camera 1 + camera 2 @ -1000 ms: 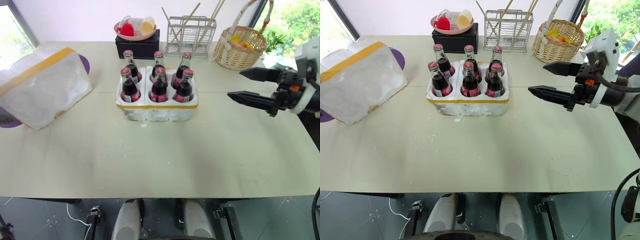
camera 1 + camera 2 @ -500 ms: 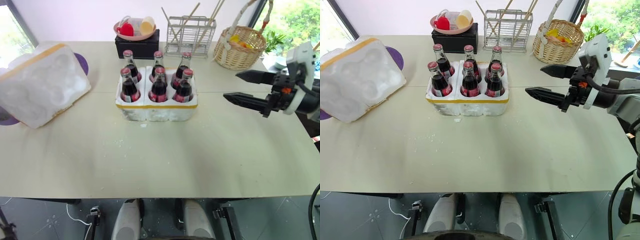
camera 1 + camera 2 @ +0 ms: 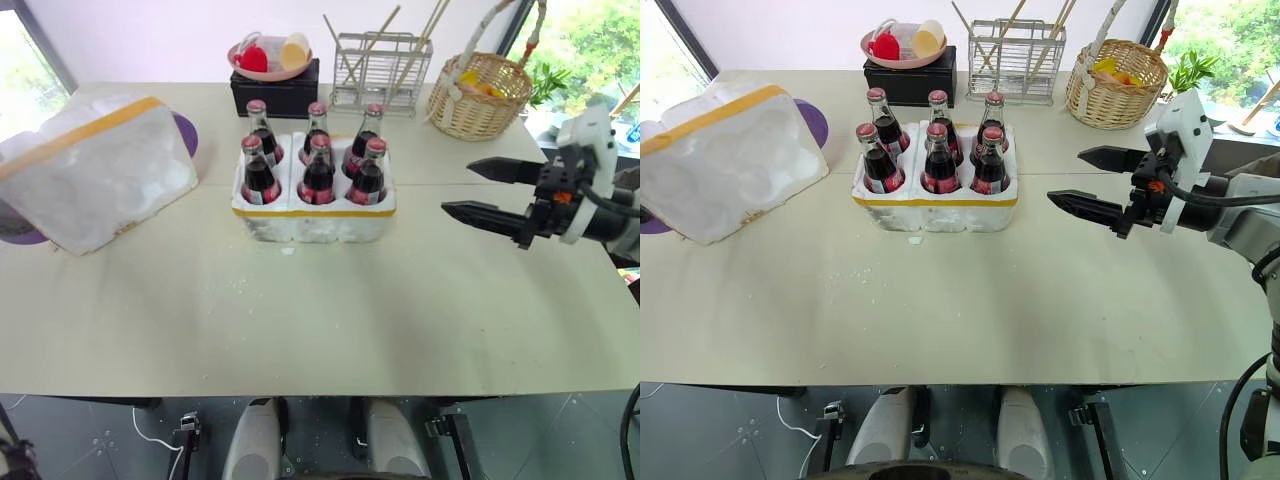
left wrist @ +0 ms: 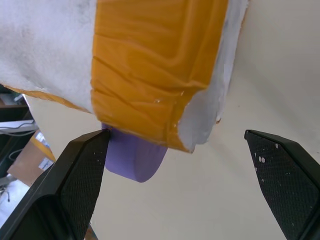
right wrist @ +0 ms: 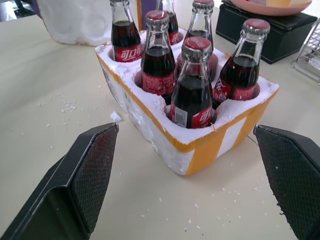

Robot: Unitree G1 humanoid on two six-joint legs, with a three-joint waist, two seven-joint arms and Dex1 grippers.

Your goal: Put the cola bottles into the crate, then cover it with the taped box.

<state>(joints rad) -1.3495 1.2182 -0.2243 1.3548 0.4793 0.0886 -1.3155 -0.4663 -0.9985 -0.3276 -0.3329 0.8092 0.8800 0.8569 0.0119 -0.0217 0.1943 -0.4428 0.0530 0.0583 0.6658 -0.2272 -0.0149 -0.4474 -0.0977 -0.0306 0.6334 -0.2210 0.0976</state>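
Six cola bottles (image 3: 318, 165) with red caps stand upright in the wells of the crate (image 3: 315, 215), a low white foam tray with a yellow band, at the table's middle. The taped box (image 3: 95, 170), white foam with an orange-yellow band, lies tilted at the far left with its hollow side showing. In the left wrist view my left gripper (image 4: 175, 136) is open, its fingers spread wide on either side of the box's taped corner (image 4: 150, 75). To the right of the crate hovers my right gripper (image 3: 456, 187), open and pointing at it, apart from it and holding nothing.
A purple disc (image 3: 185, 128) lies under the taped box. Behind the crate stand a black box with a pink dish (image 3: 275, 90), a wire rack with sticks (image 3: 380, 70) and a wicker basket (image 3: 480, 95). White foam crumbs dot the table in front of the crate.
The taped box has shifted to the right, toward the crate, and turned a little. The right gripper has stayed about where it was, open.
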